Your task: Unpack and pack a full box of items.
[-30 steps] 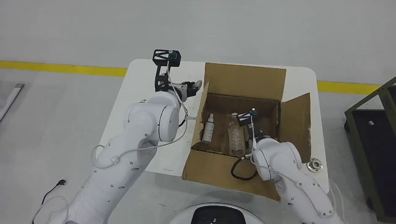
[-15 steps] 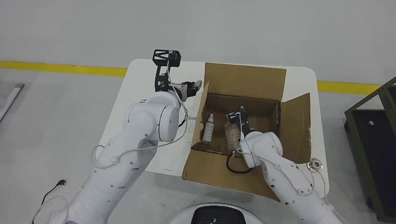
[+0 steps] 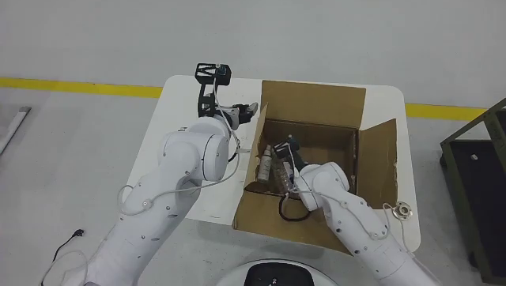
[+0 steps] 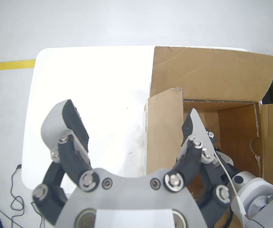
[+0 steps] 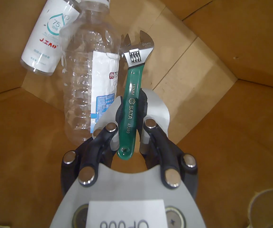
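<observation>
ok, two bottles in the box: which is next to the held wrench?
The clear ribbed bottle, alongside the green-handled wrench in the right pincer; the white-labelled bottle lies beyond it.

Cannot fully see the low end of the clear bottle (image 5: pixel 79 77) behind the jaws, nor the cut-off cap of the white bottle (image 5: pixel 47 41).

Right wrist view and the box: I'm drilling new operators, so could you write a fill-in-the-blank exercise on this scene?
1. The right gripper is shut on a wrench with a ___ handle.
2. The white bottle and the clear bottle both have ___ caps.
3. The left gripper hangs ___ by a flap of the cardboard box.
Missing words: green; white; open.
</observation>
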`<move>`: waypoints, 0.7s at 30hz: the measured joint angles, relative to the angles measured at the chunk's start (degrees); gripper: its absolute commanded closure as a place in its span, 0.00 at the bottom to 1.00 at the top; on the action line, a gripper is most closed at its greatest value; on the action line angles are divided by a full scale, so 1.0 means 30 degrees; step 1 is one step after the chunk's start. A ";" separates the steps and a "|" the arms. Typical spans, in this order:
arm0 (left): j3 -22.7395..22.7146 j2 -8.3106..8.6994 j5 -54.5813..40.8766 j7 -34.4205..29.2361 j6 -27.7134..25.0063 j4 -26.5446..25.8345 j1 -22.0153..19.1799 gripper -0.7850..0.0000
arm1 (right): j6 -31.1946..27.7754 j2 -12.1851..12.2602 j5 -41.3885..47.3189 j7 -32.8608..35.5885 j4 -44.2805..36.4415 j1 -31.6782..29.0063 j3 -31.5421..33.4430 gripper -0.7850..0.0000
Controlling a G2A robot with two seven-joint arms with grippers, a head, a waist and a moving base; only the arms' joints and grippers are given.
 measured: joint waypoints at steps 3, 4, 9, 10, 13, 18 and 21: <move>0.0000 0.0000 0.0000 0.0000 0.0000 0.0000 0.0000 0.00 | -0.0038 -0.0003 -0.0244 -0.0106 0.0096 -0.0097 0.0293 0.00; 0.0000 0.0000 0.0000 0.0000 0.0000 0.0000 0.0000 0.00 | -0.0102 0.0001 -0.0288 -0.0156 0.0068 -0.0150 0.0386 0.00; 0.0000 0.0000 0.0000 0.0000 0.0000 0.0000 0.0000 0.00 | -0.0444 0.0079 -0.0648 -0.0143 -0.0614 -0.0588 0.1056 0.00; 0.0000 0.0000 0.0000 0.0000 0.0000 0.0000 0.0000 0.00 | -0.0462 0.0102 -0.0704 -0.0105 -0.0819 -0.0690 0.1224 0.00; 0.0000 0.0000 0.0000 0.0000 0.0000 0.0000 0.0000 0.00 | -0.0630 0.0190 -0.0710 -0.0082 -0.1833 -0.1049 0.1914 0.00; 0.0000 0.0000 0.0000 0.0000 0.0000 0.0000 0.0000 0.00 | -0.1187 0.0557 0.0087 -0.0010 -0.5881 -0.2206 0.4559 0.65; 0.0000 0.0000 0.0000 0.0000 0.0000 0.0000 0.0000 0.00 | -0.1815 0.0865 0.0979 0.0009 -0.9248 -0.3229 0.7241 0.87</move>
